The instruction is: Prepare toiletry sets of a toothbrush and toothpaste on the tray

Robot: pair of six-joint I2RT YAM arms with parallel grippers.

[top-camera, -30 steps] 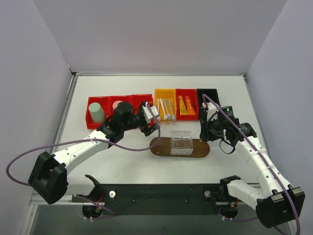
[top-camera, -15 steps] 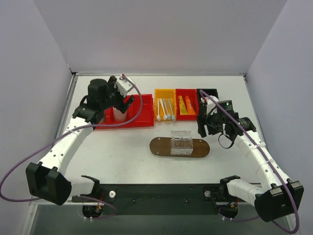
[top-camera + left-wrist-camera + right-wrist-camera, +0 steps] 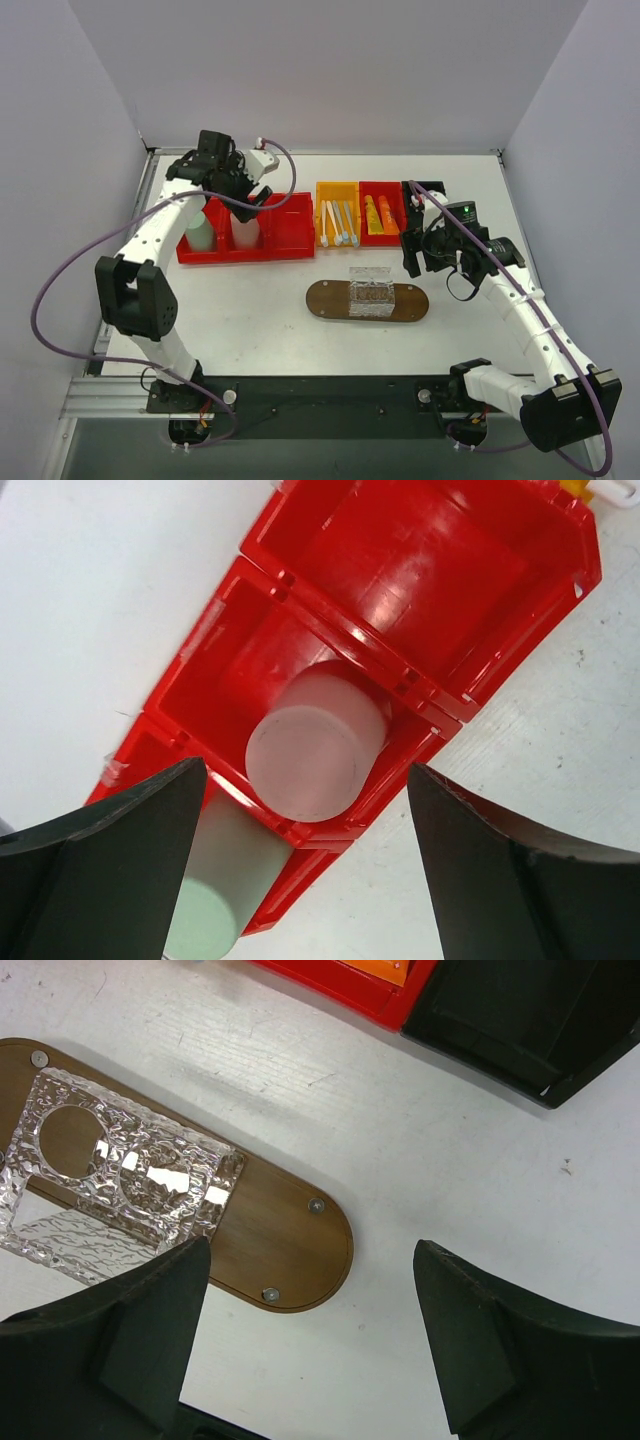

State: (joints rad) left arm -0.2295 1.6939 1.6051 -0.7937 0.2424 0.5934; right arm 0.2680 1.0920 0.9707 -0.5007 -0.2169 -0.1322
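Several white toothbrushes lie in the yellow bin. Orange and yellow toothpaste tubes lie in the red bin beside it. The dark brown oval tray sits mid-table and carries a clear textured holder. My left gripper hangs open and empty over the row of red bins, above a pale pink cup. Off the tray's right end, my right gripper is open and empty above the table.
A green cup stands in the leftmost red bin, the pink cup in the middle one. A black bin sits at the right end of the row, just behind my right gripper.
My left arm swung from near the yellow bin back and left to over the red bins. My right gripper opened wide and shifted slightly away from the tray.
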